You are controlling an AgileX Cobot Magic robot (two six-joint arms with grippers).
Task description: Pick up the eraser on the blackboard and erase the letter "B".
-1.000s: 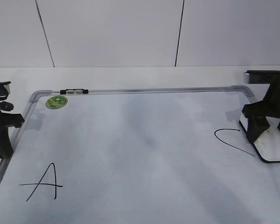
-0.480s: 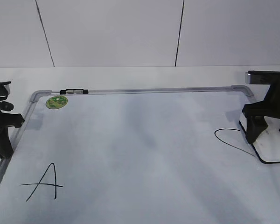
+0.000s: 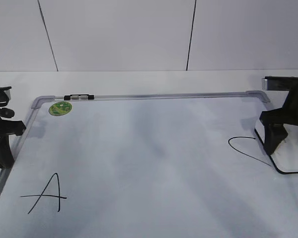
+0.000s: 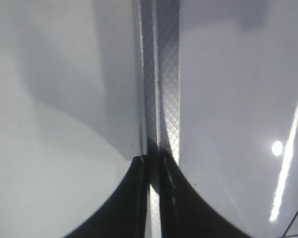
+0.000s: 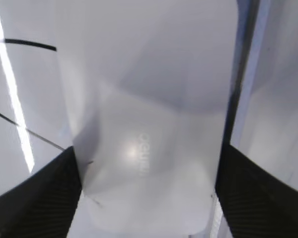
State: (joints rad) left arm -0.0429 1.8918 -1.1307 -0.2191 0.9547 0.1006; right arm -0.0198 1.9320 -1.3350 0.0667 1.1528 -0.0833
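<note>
Gripping: right tool (image 5: 146,163) straddles the eraser (image 3: 288,156), fingers (image 5: 35,193) open at both long sides, not pinching it
eraser place: right edge of the whiteboard (image 3: 154,96), flat on the surface, just right of the letter "C" (image 3: 246,146), partly covering its strokes
letter "B": not visible in any view; board middle looks blank between letter "A" (image 3: 45,193) and "C", so judged already wiped
eraser handling: judged light, rigid plastic shell, smooth and a bit slippery; hold across the narrow width at mid-length, so it stays flat
left tool (image 4: 151,198): pressed together, holding nothing, over the board's left frame rail
other: green sticker (image 3: 60,108) at top left corner; board lies on white table (image 3: 139,79)
risk: tilt would lift the black pad off the board
</note>
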